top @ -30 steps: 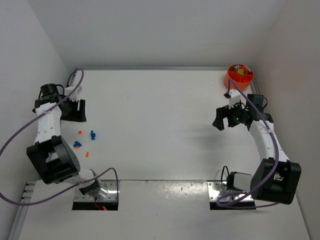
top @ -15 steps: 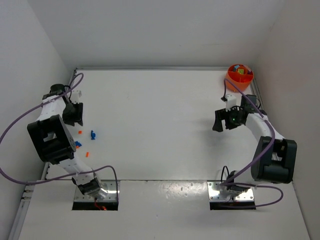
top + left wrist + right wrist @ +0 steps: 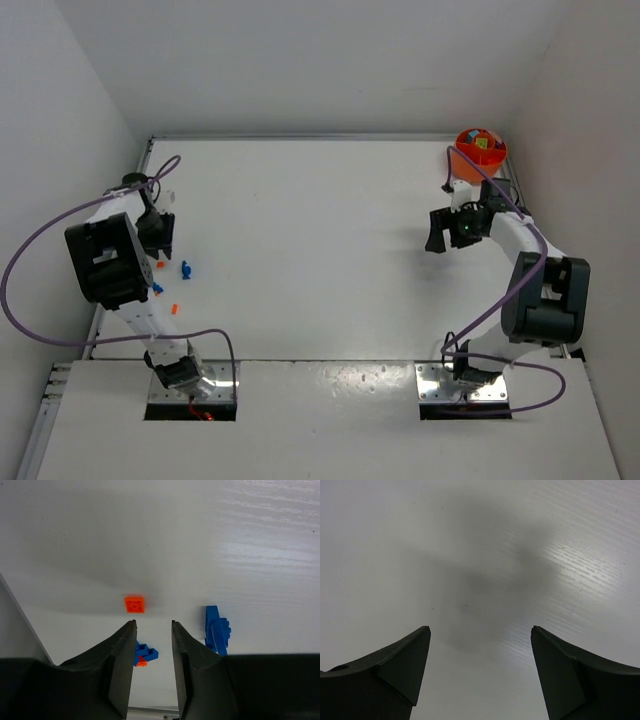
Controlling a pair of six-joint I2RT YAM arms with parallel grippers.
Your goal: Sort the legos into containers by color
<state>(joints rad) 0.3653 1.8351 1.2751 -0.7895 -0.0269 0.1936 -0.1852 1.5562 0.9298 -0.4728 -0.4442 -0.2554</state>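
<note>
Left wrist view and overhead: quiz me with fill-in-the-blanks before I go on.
The flat square lego just ahead of the left gripper is ____. The right gripper stands ____, holding nothing. The orange tub sits in the far ____ corner of the table.
Missing words: orange; open; right.

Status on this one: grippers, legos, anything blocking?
Left gripper part open, empty, orange lego just ahead of it. Right gripper wide open, empty, over table. Loose blue legos nearby; orange tub at far right corner. Nothing blocking.
</note>
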